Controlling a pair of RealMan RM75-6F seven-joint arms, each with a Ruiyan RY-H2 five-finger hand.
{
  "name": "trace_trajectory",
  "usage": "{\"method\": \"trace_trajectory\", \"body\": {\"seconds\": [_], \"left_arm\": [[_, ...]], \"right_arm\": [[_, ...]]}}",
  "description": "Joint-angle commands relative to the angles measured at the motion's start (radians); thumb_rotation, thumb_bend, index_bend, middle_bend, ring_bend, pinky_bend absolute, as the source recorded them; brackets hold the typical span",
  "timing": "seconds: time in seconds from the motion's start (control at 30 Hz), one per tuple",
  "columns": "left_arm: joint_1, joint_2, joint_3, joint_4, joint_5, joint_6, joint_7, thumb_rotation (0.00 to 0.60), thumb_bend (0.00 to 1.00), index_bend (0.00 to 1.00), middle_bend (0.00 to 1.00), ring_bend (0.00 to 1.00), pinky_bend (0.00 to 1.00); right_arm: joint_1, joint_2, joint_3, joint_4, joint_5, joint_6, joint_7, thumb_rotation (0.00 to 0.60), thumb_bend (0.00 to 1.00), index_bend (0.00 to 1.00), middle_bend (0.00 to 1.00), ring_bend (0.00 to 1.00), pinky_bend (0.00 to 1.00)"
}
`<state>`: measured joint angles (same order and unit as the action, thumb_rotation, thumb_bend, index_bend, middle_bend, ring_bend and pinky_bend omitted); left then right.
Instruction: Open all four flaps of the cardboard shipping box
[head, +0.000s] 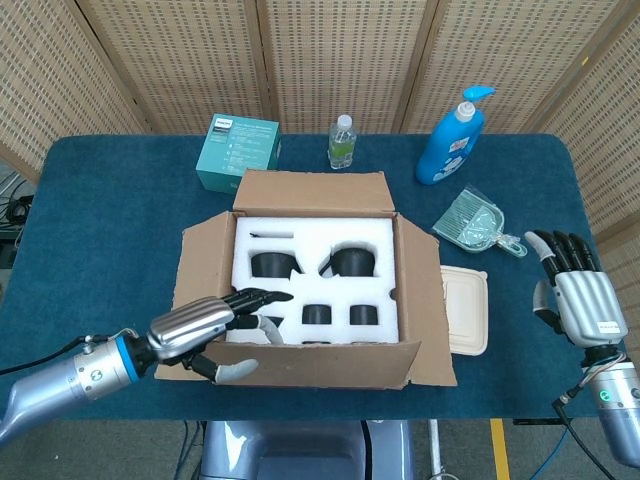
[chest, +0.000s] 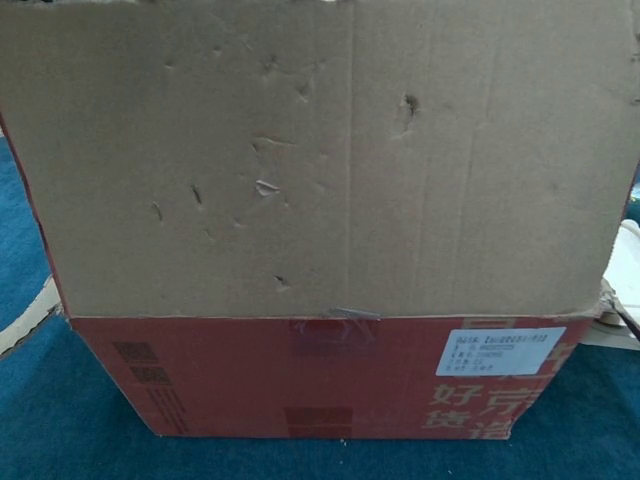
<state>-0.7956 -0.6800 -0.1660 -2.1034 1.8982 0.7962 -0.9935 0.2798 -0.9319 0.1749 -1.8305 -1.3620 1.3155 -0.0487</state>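
The cardboard box (head: 310, 290) stands mid-table with white foam and black parts inside. Its back flap (head: 312, 190), left flap (head: 205, 262) and right flap (head: 428, 300) are folded outward. The front flap (head: 330, 365) stands raised and leans toward me; in the chest view the front flap (chest: 320, 150) fills the upper frame above the red box wall (chest: 300, 380). My left hand (head: 205, 328) straddles that flap's left end, fingers on the inner side, thumb on the outer face. My right hand (head: 578, 298) hovers open off the table's right edge.
A teal carton (head: 238, 150), a water bottle (head: 342, 142) and a blue pump bottle (head: 452, 138) stand behind the box. A clear bag (head: 472, 225) and a white lidded container (head: 465, 310) lie right of it. The blue table (head: 100, 220) is bare on the left.
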Motion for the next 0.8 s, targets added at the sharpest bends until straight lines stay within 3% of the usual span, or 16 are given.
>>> {"method": "trace_trajectory", "body": {"seconds": [0.03, 0.57, 0.8], "left_arm": [[-0.013, 0.037, 0.049, 0.008, 0.075, 0.06, -0.074, 0.172, 0.38, 0.33, 0.0, 0.0, 0.0], [-0.085, 0.102, 0.191, 0.019, 0.325, 0.163, -0.25, 0.164, 0.37, 0.33, 0.0, 0.0, 0.0], [-0.099, 0.123, 0.212, 0.025, 0.334, 0.18, -0.206, 0.165, 0.37, 0.33, 0.0, 0.0, 0.0]], "right_arm": [[0.001, 0.001, 0.0, -0.004, -0.001, 0.0, -0.003, 0.6, 0.83, 0.05, 0.11, 0.0, 0.03], [-0.004, 0.004, -0.003, -0.014, -0.007, 0.008, -0.004, 0.6, 0.83, 0.05, 0.11, 0.0, 0.03], [-0.006, 0.005, -0.003, -0.011, -0.009, 0.01, 0.004, 0.6, 0.83, 0.05, 0.11, 0.0, 0.03]]}}
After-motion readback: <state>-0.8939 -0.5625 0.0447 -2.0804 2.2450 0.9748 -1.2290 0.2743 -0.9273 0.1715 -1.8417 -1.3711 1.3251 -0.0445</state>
